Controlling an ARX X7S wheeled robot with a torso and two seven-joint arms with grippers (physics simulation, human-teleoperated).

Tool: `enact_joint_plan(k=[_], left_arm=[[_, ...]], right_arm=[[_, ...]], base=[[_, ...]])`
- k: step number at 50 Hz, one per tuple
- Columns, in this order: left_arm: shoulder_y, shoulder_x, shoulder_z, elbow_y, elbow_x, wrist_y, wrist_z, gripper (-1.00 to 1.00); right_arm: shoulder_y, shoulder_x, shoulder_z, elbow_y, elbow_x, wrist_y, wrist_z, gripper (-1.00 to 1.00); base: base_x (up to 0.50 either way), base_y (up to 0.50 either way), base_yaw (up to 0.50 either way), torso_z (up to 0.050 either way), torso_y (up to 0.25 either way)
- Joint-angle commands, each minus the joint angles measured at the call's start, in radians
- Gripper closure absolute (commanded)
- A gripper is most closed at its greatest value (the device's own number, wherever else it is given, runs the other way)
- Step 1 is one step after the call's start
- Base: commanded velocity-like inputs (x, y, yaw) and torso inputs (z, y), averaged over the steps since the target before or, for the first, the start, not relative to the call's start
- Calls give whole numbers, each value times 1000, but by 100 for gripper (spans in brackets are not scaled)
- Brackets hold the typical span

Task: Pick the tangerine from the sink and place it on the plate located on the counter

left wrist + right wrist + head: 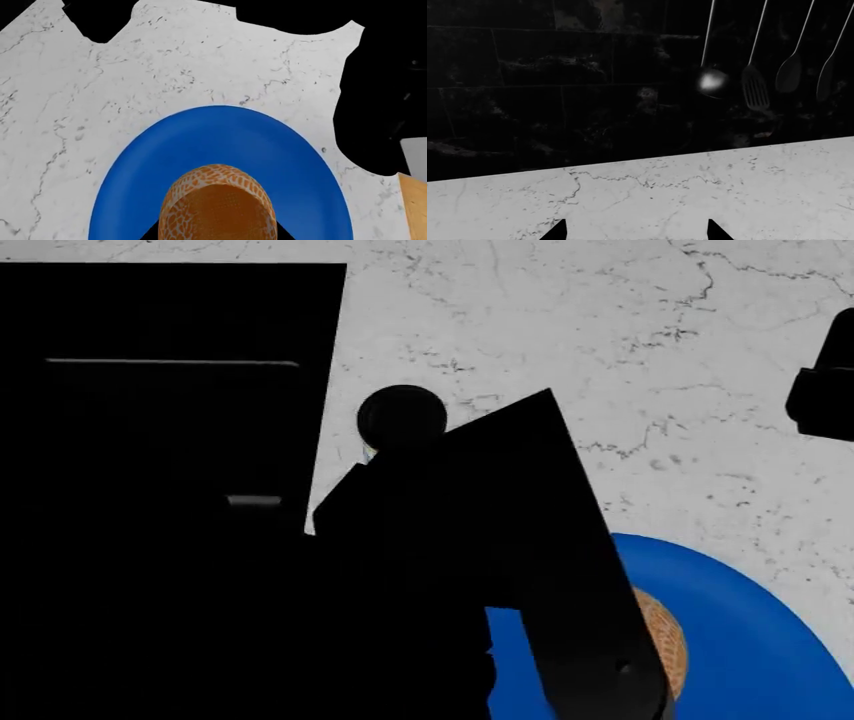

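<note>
The left claw (217, 235) was clamped on the tangerine (218, 202) right over the blue plate (220, 140) on the counter (100, 100), so only letting go was left, I think, and the right claw (635, 235) was apart, holding nothing.

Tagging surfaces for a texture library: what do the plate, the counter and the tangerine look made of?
Plate: plain glossless blue, maybe ceramic or plastic; no sign tells which. Counter: white marble-look stone with thin grey veins, matte. Tangerine: orange peel, dimpled and faintly mottled.
</note>
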Motion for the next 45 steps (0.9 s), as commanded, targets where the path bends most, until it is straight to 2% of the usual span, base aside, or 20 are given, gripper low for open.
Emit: enact_joint_plan(k=[1,45], left_arm=[[21,29,26,-18,40,15,24,100],[90,44,119,-45,173,50,114,100]], right_arm=[[-7,-1,-3,9,3,-13,4,-100],[-57,-6,-19,38,-1,-82,8,-100]], base=[[0,0,0,0,15],[0,0,0,0,0]])
